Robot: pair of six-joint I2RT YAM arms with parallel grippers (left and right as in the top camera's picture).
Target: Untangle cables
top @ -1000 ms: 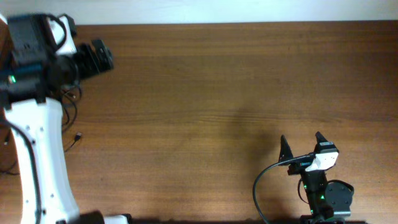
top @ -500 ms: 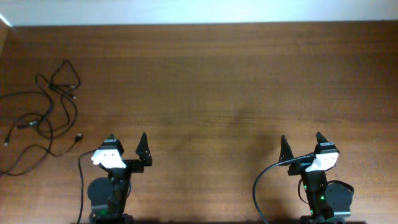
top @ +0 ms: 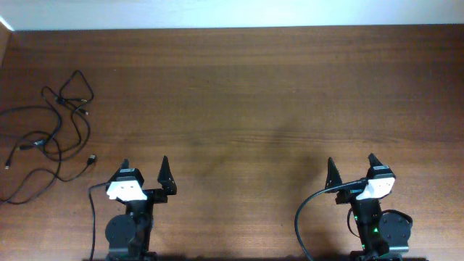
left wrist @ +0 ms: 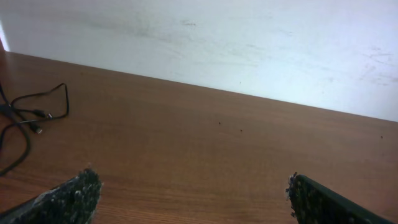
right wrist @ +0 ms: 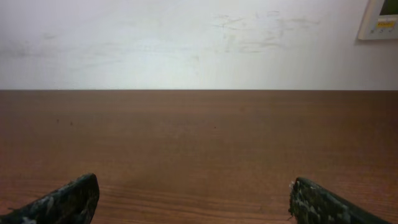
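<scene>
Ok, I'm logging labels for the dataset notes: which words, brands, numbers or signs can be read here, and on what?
No text can be read in any view.
The white wall panel at the top right corner of the right wrist view: small coloured marks, too blurred to read.
The thin black cables on the brown wooden table: no legible label shows.

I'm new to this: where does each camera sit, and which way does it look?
Overhead: above the table, looking straight down; left gripper and right gripper show at the bottom.
Left wrist: on the left arm, facing the white wall; own fingers frame the bottom.
Right wrist: likewise on the right arm, own fingers below.
Shared: overhead and left wrist both see the cables.
</scene>
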